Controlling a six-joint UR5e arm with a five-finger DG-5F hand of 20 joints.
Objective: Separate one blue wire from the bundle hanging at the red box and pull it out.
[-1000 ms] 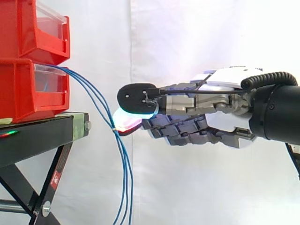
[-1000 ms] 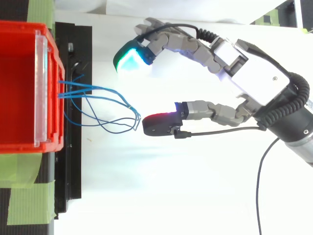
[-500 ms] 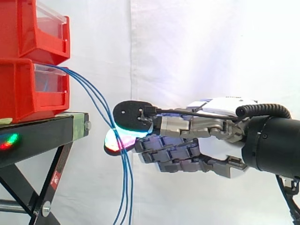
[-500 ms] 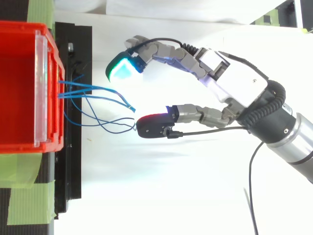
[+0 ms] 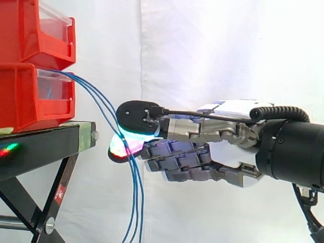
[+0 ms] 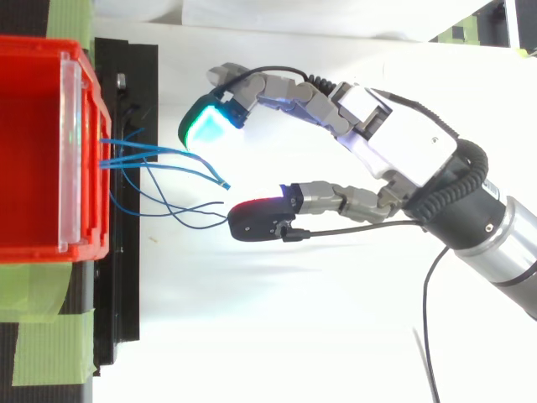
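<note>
**Closing in on the bundle, no wire singled out yet**

We judge the step in hand to be the approach and separation. Nothing is gripped yet. The next move calls for a fine pinch on a single strand, then a straight pull away from the red box (image 5: 30, 96).

That box sits on a black stand (image 5: 45, 147). The robot hand (image 6: 403, 143) reaches toward the box's open front, at about the level of the box's base.

The blue wires (image 5: 135, 202) leave the front of the box, arch outward and hang down past the stand's edge. From above they fan out loosely in front of the box.

The robot hand is spread wide. A green-lit fingertip (image 6: 205, 130) and a red-lit fingertip (image 6: 252, 228) stand on either side of the wires' outer loops, with a clear gap between them. The red-lit one lies just beside the outermost loop. We cannot tell whether it touches.
</note>
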